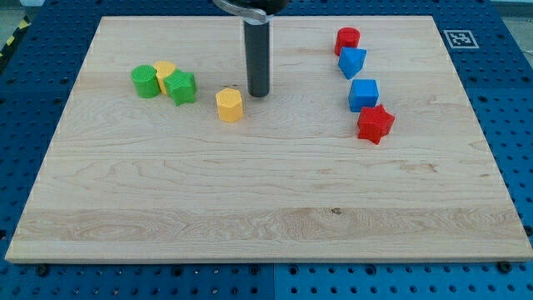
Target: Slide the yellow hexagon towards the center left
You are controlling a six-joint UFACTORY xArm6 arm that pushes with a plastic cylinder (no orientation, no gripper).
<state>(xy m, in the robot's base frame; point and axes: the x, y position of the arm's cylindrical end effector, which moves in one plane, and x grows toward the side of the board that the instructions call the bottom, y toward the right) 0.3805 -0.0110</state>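
Yellow plastic, six-sided and squat, the yellow hexagon block (229, 105) sits on the board's upper half, a little left of the middle line and well apart from the left edge. My tip (259, 93), the lower end of the straight dark rod, rests on the wood just beside the hexagon, off its upper-right side, with a thin gap showing between them. That placement makes sense for the job: the target lies toward the middle of the left edge, so the tip belongs on the opposite face, and I judge a push to the left and slightly toward the near edge would carry the block there. There are no jaws on this arm to spread or press together; the rod pinches nothing and can only shove.

A cluster stands near the far-left corner: a green cylinder block (145, 81), a second yellow block (165, 70) of rounded shape half hidden behind it, and a green star-shaped block (181, 87), all touching or nearly so. A straight leftward shove would likely run the hexagon into the green star, hence the downward slant.

Toward the right edge a loose column runs away from the far edge: a red cylinder block (347, 38), a blue wedge-like block (351, 62), a blue cube (363, 94) and a red star block (375, 123).

Pale planked wood forms the board (266, 217), lying on a blue perforated bench (512, 108); a small black-and-white marker (459, 38) sits off the far-right corner.
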